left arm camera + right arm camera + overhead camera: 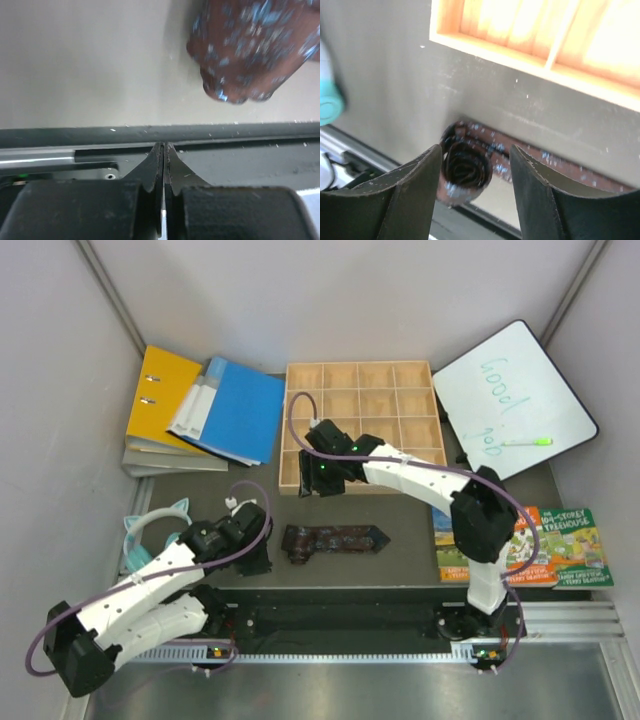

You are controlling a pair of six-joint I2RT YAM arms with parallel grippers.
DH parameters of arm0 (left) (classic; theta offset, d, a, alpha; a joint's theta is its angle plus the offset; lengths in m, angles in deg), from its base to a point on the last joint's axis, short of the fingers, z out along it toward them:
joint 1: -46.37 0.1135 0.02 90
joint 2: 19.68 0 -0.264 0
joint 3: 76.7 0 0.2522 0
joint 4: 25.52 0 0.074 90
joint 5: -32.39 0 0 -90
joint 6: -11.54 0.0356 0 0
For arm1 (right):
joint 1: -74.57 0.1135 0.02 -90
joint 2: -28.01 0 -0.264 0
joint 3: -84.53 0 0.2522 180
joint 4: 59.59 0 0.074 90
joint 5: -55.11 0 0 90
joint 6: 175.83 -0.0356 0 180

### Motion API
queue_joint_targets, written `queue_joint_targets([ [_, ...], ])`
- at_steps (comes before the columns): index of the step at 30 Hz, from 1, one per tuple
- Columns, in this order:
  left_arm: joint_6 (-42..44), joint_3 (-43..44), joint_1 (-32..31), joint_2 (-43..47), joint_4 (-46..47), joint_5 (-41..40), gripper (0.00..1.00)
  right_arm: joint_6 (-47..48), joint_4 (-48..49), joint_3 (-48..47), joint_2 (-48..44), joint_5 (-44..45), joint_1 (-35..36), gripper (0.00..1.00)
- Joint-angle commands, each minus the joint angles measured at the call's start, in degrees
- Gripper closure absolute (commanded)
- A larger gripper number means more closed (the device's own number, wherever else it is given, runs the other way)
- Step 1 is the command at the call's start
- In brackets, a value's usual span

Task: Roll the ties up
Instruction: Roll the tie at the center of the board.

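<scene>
One dark brown tie [335, 538] with pale blue speckles lies on the table in front of the wooden box. Its left end is rolled into a small coil [297, 543] and its pointed end [378, 537] lies flat to the right. My right gripper [318, 480] is open and hovers above and behind the coil. In the right wrist view the coil [465, 167] shows between the spread fingers, below them and untouched. My left gripper [257, 558] is shut and empty, just left of the coil. The left wrist view shows the tie [250, 45] at upper right, away from the closed tips [164, 146].
A wooden compartment box [360, 425] stands behind the tie. A yellow binder [160, 400] and a blue folder [232, 408] lie back left, a whiteboard [510, 390] with a green marker [527, 441] back right. A picture book [540, 545] lies right, teal cat-ear headphones left. A black rail [340, 615] runs along the near edge.
</scene>
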Motion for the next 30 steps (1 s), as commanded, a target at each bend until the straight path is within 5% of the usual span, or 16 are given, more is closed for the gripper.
queue_joint_targets([
  [1, -6.2, -5.3, -2.3, 3.3, 7.2, 4.7, 1.0, 5.0, -4.7, -7.4, 7.7, -2.5, -0.1, 0.43],
  [8, -14.9, -12.7, -10.4, -0.1, 23.4, 5.7, 1.0, 8.1, -6.1, -12.9, 14.2, -4.3, -0.1, 0.43],
  [16, -17.4, -15.1, -11.7, -3.4, 32.7, -3.1, 1.0, 8.9, -3.5, -11.9, 17.3, -8.9, 0.6, 0.44],
  [30, -13.0, -9.2, -10.5, -10.8, 34.5, -15.4, 1.0, 7.4, -0.5, -8.1, 18.0, -15.9, 1.3, 0.44],
])
